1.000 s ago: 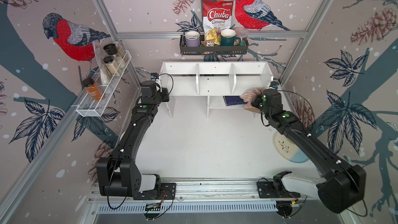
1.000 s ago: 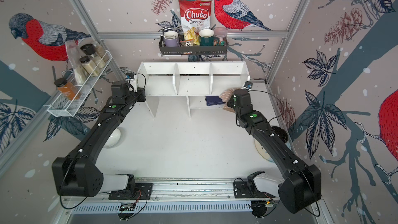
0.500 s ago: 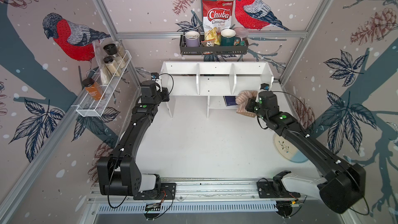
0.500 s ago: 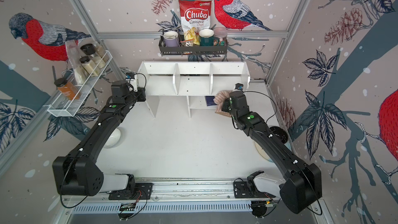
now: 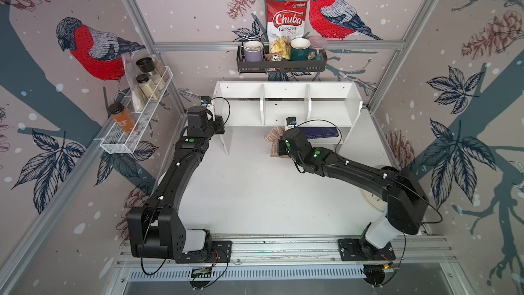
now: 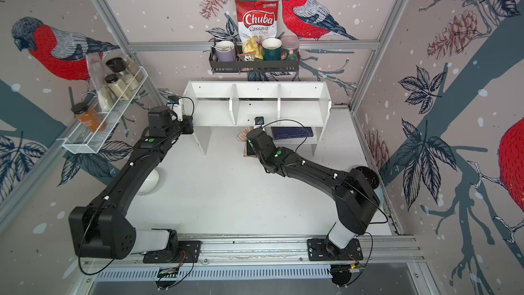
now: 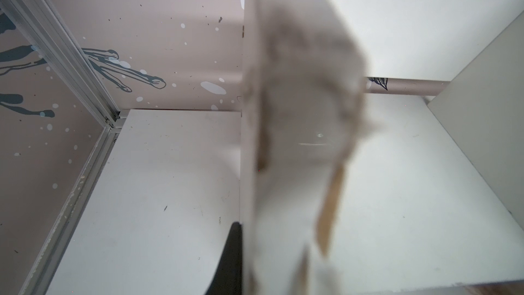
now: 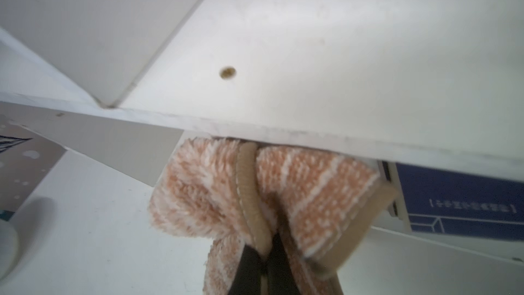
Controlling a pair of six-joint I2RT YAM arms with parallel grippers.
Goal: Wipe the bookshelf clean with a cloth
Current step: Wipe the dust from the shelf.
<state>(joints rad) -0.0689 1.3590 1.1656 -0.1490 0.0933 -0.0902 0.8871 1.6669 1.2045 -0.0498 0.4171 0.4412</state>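
Note:
The white bookshelf (image 5: 286,106) (image 6: 255,109) stands against the back wall. My left gripper (image 5: 219,127) is shut on its left side panel (image 7: 283,80). One black finger (image 7: 231,253) shows beside that panel; the other is hidden behind it. My right gripper (image 8: 263,268) is shut on the tan striped cloth (image 8: 204,194). The cloth (image 5: 272,137) (image 6: 243,134) is bunched against the underside of the shelf board's front edge, near the middle and left of the lower cubby.
A dark blue book (image 5: 320,133) lies in the lower cubby just right of the cloth. A black rack (image 5: 280,65) with mugs and a chips bag hangs above the shelf. A wire rack (image 5: 136,126) of jars is on the left wall. A white bowl (image 6: 149,183) lies under the left arm.
My right gripper has carried the cloth leftward along the shelf's front, from the right end toward the middle. The left arm has stayed put.

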